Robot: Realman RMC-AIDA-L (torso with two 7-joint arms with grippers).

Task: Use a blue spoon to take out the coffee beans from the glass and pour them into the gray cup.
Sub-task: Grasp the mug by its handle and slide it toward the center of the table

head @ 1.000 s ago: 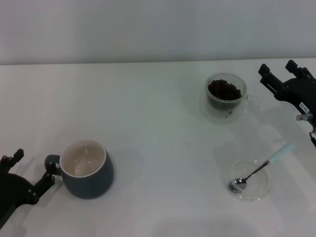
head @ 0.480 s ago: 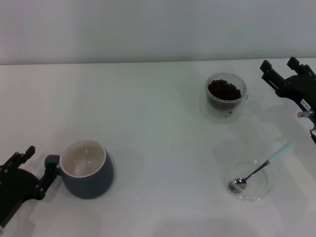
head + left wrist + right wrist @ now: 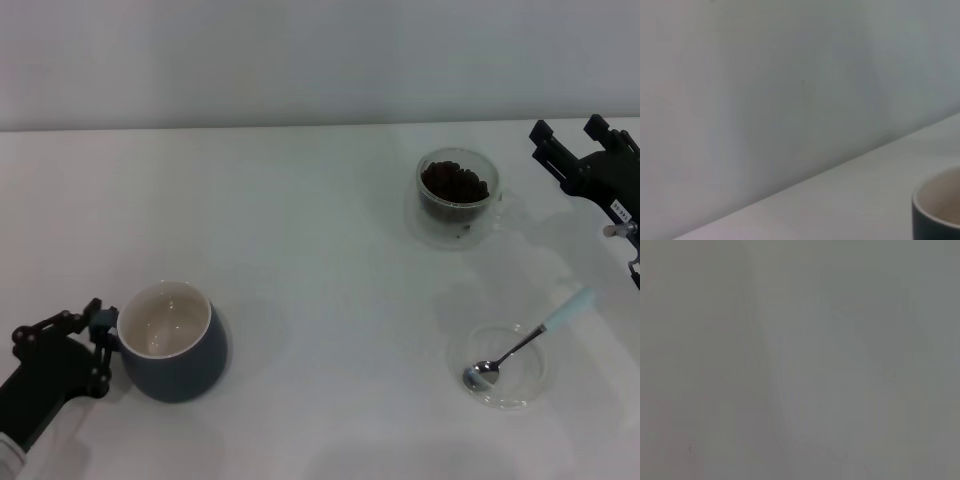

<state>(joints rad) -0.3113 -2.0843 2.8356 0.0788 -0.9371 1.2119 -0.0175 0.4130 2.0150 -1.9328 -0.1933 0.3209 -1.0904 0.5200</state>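
The gray cup [image 3: 172, 345] stands at the front left of the white table, its cream inside showing; its rim also shows in the left wrist view [image 3: 940, 202]. My left gripper [image 3: 97, 335] is closing around the cup's small handle. The glass [image 3: 458, 212] with the coffee beans [image 3: 455, 182] stands at the back right. My right gripper [image 3: 568, 140] is open and empty, to the right of the glass and apart from it. The blue spoon [image 3: 520, 345] lies with its metal bowl in a clear saucer and its pale blue handle pointing out to the back right.
The flat clear glass saucer [image 3: 532, 384] sits at the front right, under the spoon. A pale wall runs behind the table's far edge. The right wrist view shows only a blank grey surface.
My left gripper has turned and moved in onto the cup's handle, its fingers narrowing around it; the cup shifted slightly left. The right gripper drifted a little to the right.
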